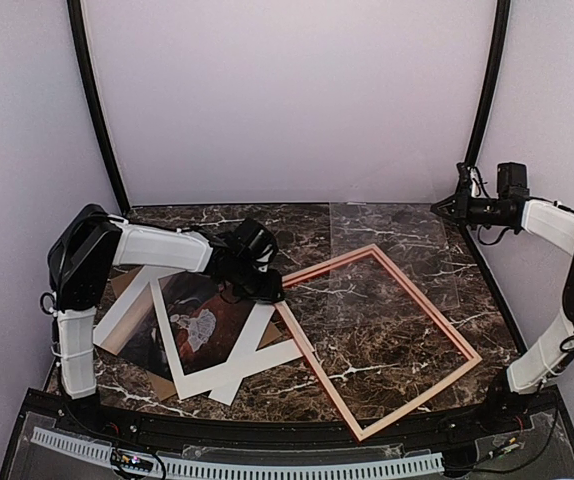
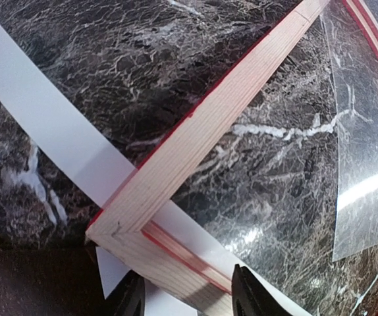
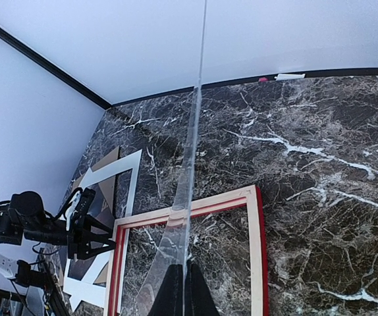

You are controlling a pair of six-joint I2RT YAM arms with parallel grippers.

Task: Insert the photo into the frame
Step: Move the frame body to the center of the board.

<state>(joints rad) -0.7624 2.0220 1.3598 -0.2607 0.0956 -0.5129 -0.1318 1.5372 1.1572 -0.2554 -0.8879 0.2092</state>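
The frame [image 1: 426, 300] lies flat on the marble table [image 1: 217, 222], pale wood side up, with red showing only along its edges. Its left corner overlaps the white mat [image 1: 237, 372]. The photo [image 1: 202, 322] lies under that mat at the left of the table, apart from the frame's opening. Only its dark picture, white figure and a strip of its white margin show through the cutout. A brown board [image 1: 117, 288] peeks out from under the pile, mostly hidden. The left gripper [image 2: 189, 297] straddles the frame's rail just beside that corner, one finger on each side. Both fingers are cut off by the bottom edge of the wrist view, so I cannot tell whether they pinch the wood or merely flank it. The right gripper [image 3: 182, 293] is raised at the far right with its fingers closed on the edge of a clear pane [image 3: 188, 191]. The pane appears edge-on as a thin line there and is barely traceable from above.
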